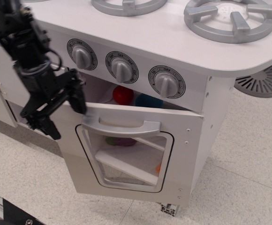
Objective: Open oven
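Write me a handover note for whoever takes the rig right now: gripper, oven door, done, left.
Gripper: open, jaws spread at the left end of the handle, holding nothing.
Oven: door hinged at the right, swung partway out, gap at the top under the three dials. A red ball and a blue object show inside.
Done: door pulled ajar.
Left: probably swing it out to fully open, then back the arm off.

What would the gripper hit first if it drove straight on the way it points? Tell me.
Probably the floor. The gripper points down and toward the camera, beside the left edge of the oven door. Depth is unclear, so it might graze that edge.
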Controlling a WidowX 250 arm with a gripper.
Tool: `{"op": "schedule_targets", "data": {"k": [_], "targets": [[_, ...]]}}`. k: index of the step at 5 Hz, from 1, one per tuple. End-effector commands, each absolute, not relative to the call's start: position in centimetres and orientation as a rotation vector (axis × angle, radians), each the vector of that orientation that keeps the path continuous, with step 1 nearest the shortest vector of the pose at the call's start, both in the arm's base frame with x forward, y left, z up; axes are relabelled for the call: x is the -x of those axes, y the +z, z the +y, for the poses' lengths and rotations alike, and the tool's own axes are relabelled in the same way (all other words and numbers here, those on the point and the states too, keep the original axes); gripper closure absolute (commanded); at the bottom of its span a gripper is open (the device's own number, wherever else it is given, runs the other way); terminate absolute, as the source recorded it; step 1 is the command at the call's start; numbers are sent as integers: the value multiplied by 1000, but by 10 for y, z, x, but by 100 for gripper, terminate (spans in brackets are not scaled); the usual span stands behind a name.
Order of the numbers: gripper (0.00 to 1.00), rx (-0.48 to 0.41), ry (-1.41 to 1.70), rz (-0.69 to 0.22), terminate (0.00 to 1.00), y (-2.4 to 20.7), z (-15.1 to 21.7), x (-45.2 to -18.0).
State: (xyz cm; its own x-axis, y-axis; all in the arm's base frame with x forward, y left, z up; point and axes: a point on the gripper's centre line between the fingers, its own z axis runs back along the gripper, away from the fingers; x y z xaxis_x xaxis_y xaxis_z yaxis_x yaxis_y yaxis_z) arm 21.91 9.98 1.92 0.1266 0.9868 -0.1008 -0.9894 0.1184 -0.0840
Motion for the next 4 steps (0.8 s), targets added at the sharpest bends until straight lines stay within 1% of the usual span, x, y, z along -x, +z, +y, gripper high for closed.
{"op": "schedule_targets", "data": {"k": [1, 2, 3, 4], "targets": [[0, 137, 1451, -101, 0, 64, 108, -222], [0, 112, 1543, -136, 0, 59, 116, -245], [0, 78, 1575, -195, 0, 47, 121, -253], [0, 33, 1485, -215, 0, 61, 132, -261]]}}
